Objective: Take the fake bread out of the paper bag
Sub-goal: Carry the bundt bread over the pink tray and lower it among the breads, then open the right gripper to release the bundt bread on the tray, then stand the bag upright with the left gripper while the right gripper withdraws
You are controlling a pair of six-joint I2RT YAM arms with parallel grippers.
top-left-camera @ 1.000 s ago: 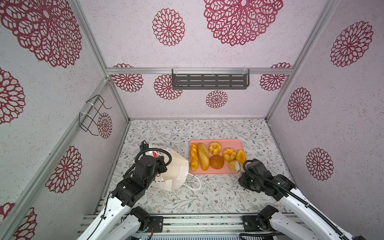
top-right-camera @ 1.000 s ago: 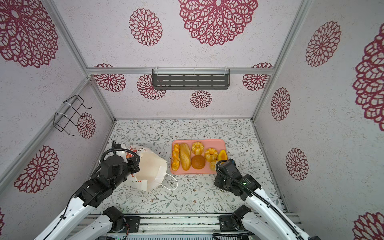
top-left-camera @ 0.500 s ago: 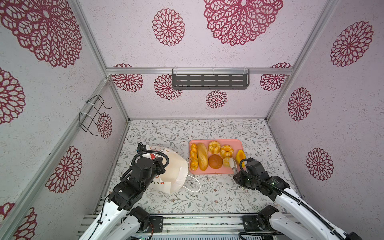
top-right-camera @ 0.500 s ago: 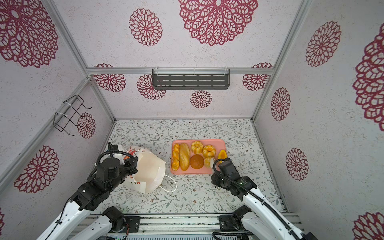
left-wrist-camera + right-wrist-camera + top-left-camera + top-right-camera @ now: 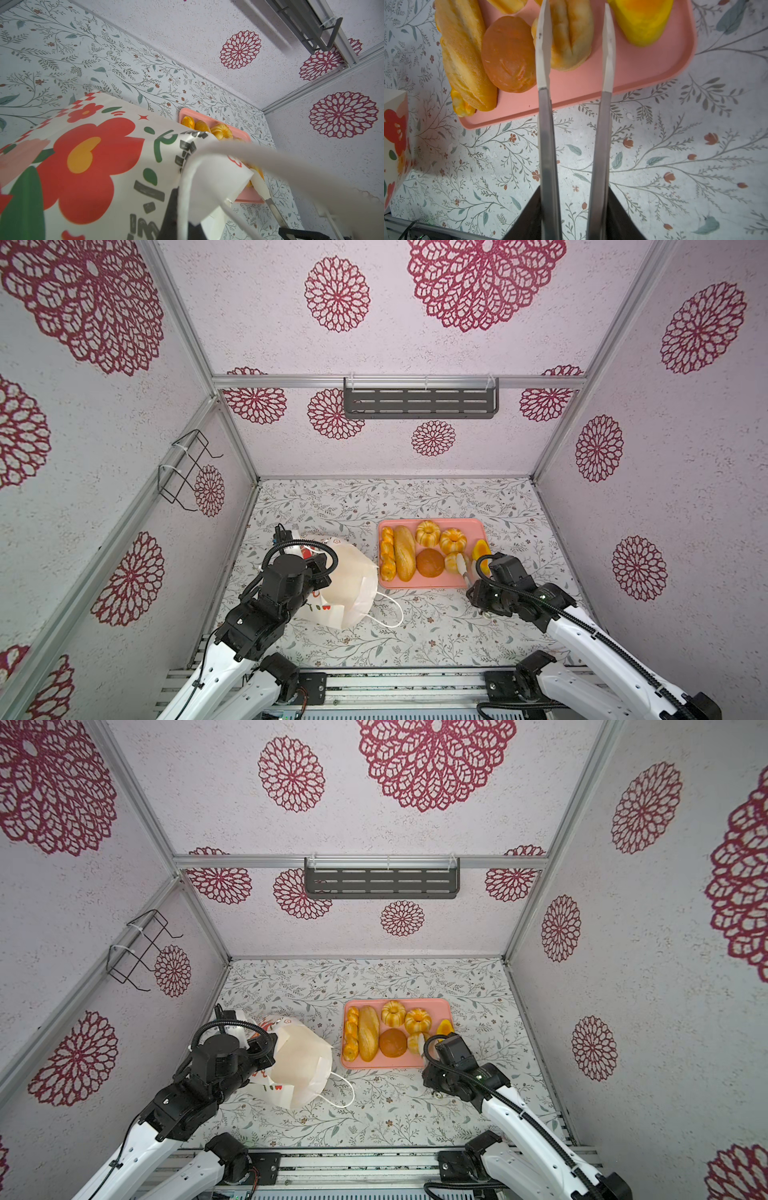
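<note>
The white paper bag (image 5: 353, 585) (image 5: 299, 1065) with red flower print lies tipped on its side at the left, and my left gripper (image 5: 185, 216) is shut on its rim by the cord handle. Several pieces of fake bread lie on the pink tray (image 5: 415, 584): braided stick (image 5: 387, 553), long loaf (image 5: 404, 552), round brown bun (image 5: 508, 54), ring buns (image 5: 428, 532), orange oval (image 5: 641, 20). My right gripper (image 5: 576, 20) (image 5: 461, 566) is open, its long fingers straddling a ridged bun (image 5: 571, 35) that rests on the tray. The inside of the bag is hidden.
A grey slotted shelf (image 5: 419, 398) hangs on the back wall and a black wire rack (image 5: 183, 470) on the left wall. Patterned walls close three sides. A metal rail (image 5: 374, 684) runs along the front edge. The bag's loose cord handle (image 5: 390, 614) trails on the table.
My right gripper moved the ridged bun a little across the tray and its jaws have spread apart. The left arm shifted slightly with the bag.
</note>
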